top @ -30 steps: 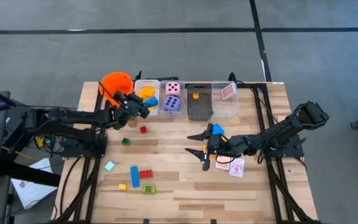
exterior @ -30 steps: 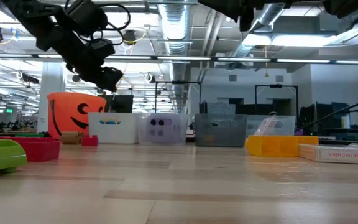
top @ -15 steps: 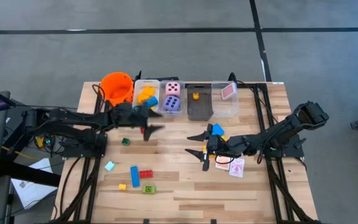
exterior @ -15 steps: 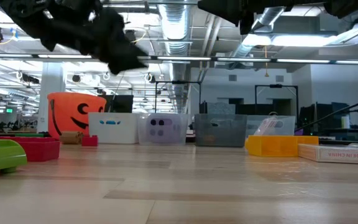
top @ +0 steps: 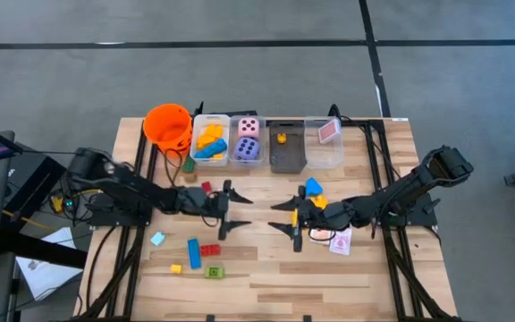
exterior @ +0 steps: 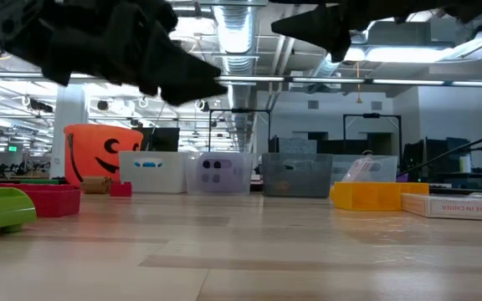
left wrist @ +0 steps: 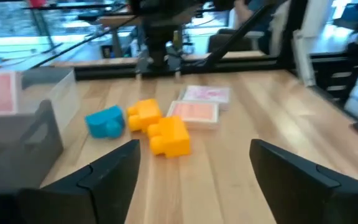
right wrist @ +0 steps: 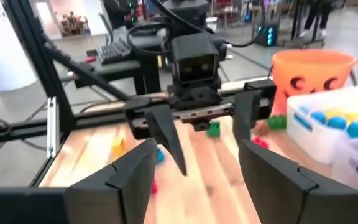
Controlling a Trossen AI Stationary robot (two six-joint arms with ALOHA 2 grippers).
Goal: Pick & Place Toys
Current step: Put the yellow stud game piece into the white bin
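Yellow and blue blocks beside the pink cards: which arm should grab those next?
Right, probably. The right gripper hangs open just beside the yellow block, blue block and pink cards. The left gripper is open too, but sits mid-table, farther off, facing them.

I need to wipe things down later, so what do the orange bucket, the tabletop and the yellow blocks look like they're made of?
Orange bucket: probably thin moulded plastic, smooth, with a printed black face seen in the low view.
Tabletop: wood, apparently butcher-block planks with visible grain and a light sealed sheen.
Yellow blocks: hard plastic, glossy, with rounded moulded studs.
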